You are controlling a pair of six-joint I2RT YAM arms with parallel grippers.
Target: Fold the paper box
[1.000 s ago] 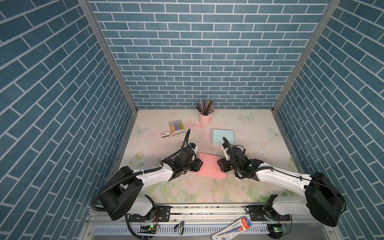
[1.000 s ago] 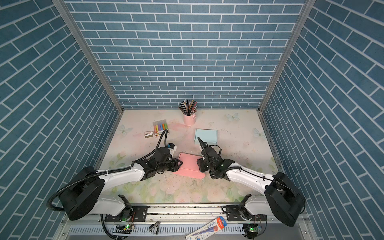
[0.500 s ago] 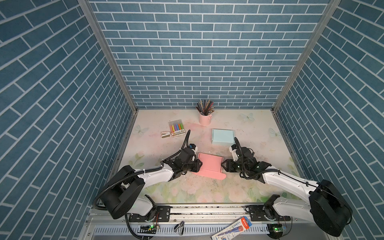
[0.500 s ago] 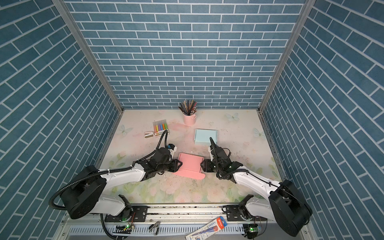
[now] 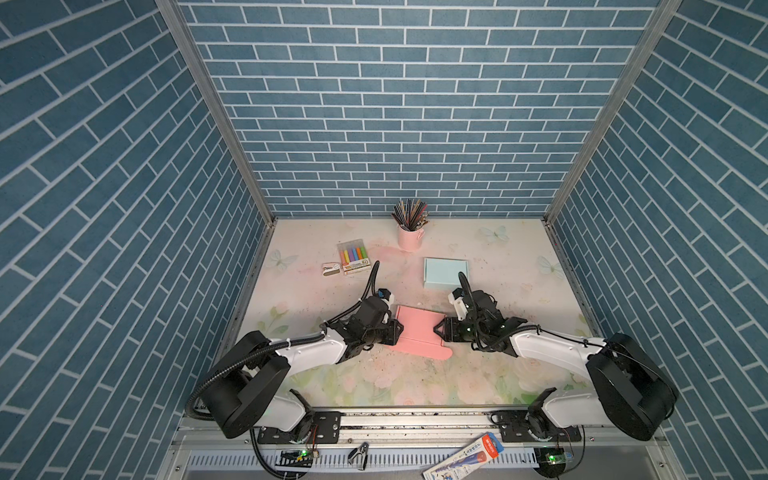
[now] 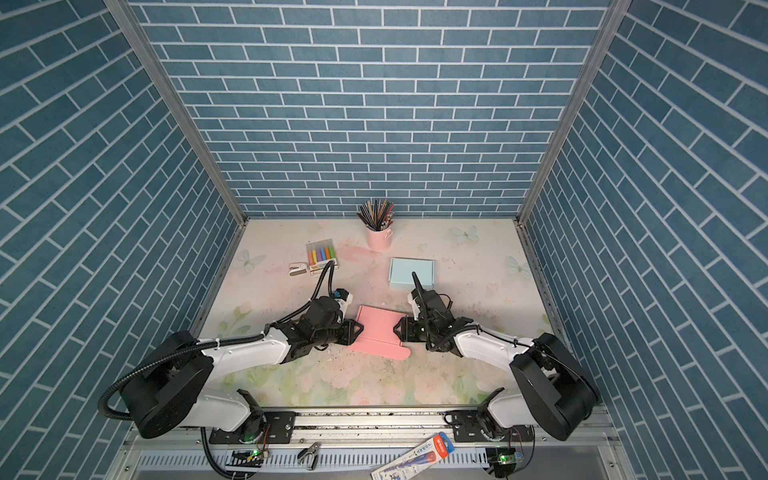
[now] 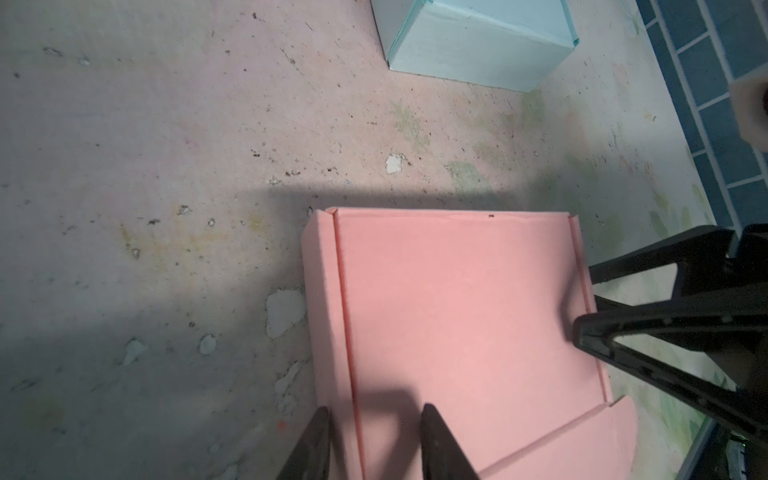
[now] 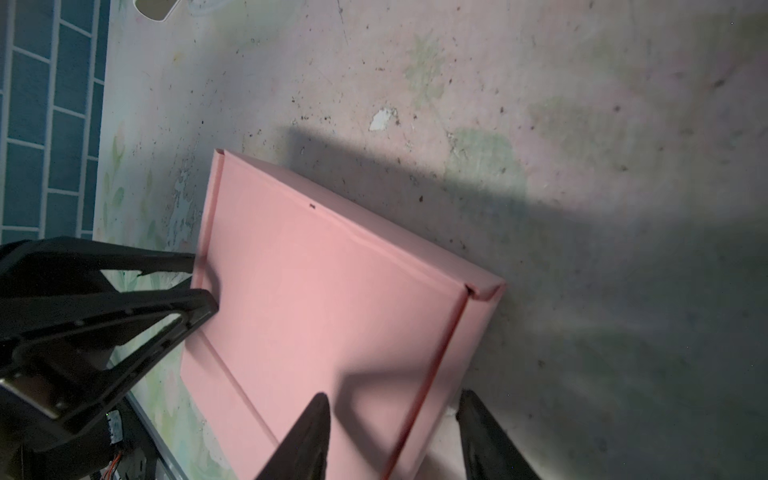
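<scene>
The pink paper box (image 5: 417, 334) (image 6: 378, 332) lies low on the table's middle, with a rounded flap flat at its front right. My left gripper (image 5: 397, 334) (image 6: 359, 330) is at its left edge. In the left wrist view that gripper (image 7: 374, 409) is open, one finger outside the box's (image 7: 457, 311) side wall and one over its top. My right gripper (image 5: 437, 332) (image 6: 397, 330) faces it at the right edge. It too is open (image 8: 395, 395), its jaws standing either side of the box's (image 8: 332, 291) right wall.
A folded light blue box (image 5: 444, 272) (image 7: 478, 45) sits just behind the right gripper. Further back are a pink cup of pencils (image 5: 409, 237), a pack of coloured markers (image 5: 353, 257) and a small white item (image 5: 331, 269). Blue brick walls enclose three sides.
My right arm has turned so its jaws face the box's right edge. The left jaws have narrowed around the left wall. The box has hardly shifted.
</scene>
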